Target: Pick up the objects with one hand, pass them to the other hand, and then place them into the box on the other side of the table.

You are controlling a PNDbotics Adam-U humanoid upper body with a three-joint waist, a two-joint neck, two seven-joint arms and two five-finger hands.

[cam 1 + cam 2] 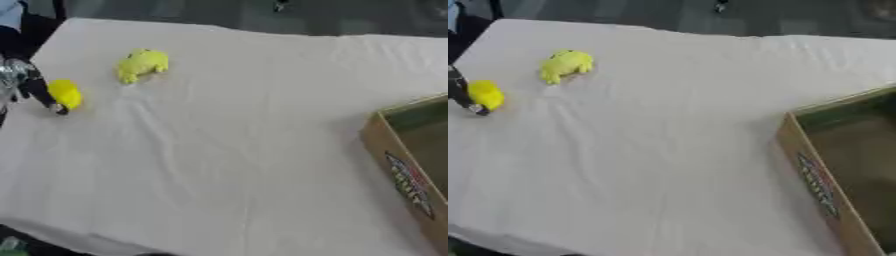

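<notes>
Left hand (35,87) comes in at the left edge, mostly cut off; only dark fingers and a bit of silver show. The fingers touch a small yellow object (66,94) from its left side, one fingertip above the cloth just below it. Can't tell if the fingers are curled round it or just resting against it. The object's shape is hard to make out, a rounded yellow lump.

A second thing, a yellow-green toy (142,63), lies on the white tablecloth (227,150) near the far left, apart from the hand; it looks lumpy, maybe animal-shaped, details blurred.

Cardboard box (815,180) sits at the right edge, cut off by the frame, with an unreadable label on its near wall. Its inside is dim.

Right hand not seen in either view.
</notes>
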